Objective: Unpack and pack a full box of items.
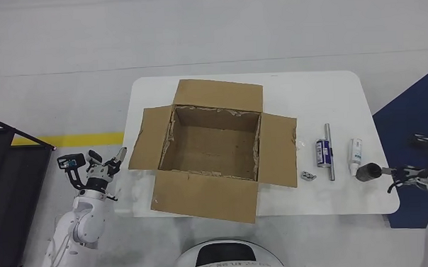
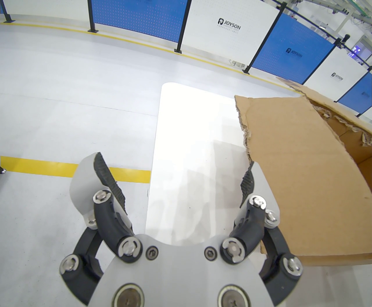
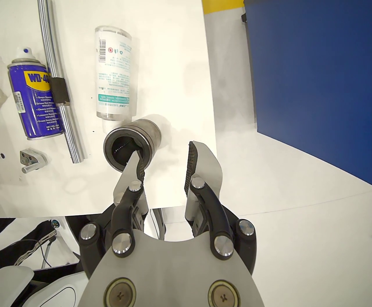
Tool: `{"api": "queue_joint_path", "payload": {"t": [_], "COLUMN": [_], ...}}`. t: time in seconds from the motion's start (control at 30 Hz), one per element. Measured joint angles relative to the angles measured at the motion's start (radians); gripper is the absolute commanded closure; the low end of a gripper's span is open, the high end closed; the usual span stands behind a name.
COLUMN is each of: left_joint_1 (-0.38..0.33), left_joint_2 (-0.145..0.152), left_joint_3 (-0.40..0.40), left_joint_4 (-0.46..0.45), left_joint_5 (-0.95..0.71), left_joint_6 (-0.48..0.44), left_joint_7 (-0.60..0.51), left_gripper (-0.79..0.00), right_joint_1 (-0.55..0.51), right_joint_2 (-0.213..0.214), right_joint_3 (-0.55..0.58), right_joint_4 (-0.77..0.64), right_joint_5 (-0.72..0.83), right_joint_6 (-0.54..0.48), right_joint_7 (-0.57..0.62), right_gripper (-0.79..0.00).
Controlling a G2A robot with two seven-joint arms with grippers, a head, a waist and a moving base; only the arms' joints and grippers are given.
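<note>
An open cardboard box (image 1: 209, 148) stands in the middle of the white table (image 1: 198, 91), its inside bare. To its right lie a small metal bracket (image 1: 308, 175), a blue spray can (image 1: 322, 152), a metal rod (image 1: 329, 151), a white bottle (image 1: 356, 155) and a dark metal cylinder (image 1: 366, 172). My right gripper (image 3: 162, 149) is open at the table's right front corner. One of its fingertips (image 3: 136, 158) sits at the mouth of the cylinder (image 3: 132, 139), the other is clear of it. My left gripper (image 2: 174, 161) is open and holds nothing, beside the box's left flap (image 2: 290, 174).
The cylinder lies close to the table's front edge and right corner. A black rack (image 1: 10, 190) stands on the floor at the left. A blue partition panel stands past the table's right side. The table strip left of the box (image 2: 186, 145) is bare.
</note>
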Motion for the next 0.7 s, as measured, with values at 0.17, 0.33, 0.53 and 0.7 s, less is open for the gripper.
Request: {"api": "queue_joint_path", "payload": {"t": [0.17, 0.33, 0.53, 0.7], "left_joint_1": [0.0, 0.0, 0.0, 0.0], "left_joint_2": [0.0, 0.0, 0.0, 0.0], "left_joint_3": [0.0, 0.0, 0.0, 0.0], "left_joint_4": [0.0, 0.0, 0.0, 0.0], "left_joint_5": [0.0, 0.0, 0.0, 0.0], "left_joint_6": [0.0, 0.0, 0.0, 0.0], "left_joint_7": [0.0, 0.0, 0.0, 0.0], "left_gripper": [-0.785, -0.785, -0.785, -0.785], "right_joint_1": [-0.053, -0.051, -0.051, -0.051], "right_joint_2": [-0.003, -0.002, -0.002, -0.002], "right_joint_3": [0.045, 0.044, 0.044, 0.044], "right_joint_4": [-0.096, -0.092, -0.092, -0.092], "right_joint_5": [0.083, 0.078, 0.078, 0.078], "right_joint_6": [0.037, 0.036, 0.036, 0.036], "right_joint_7": [-0.014, -0.014, -0.013, -0.013], "right_gripper": [-0.785, -0.785, -0.785, -0.785]}}
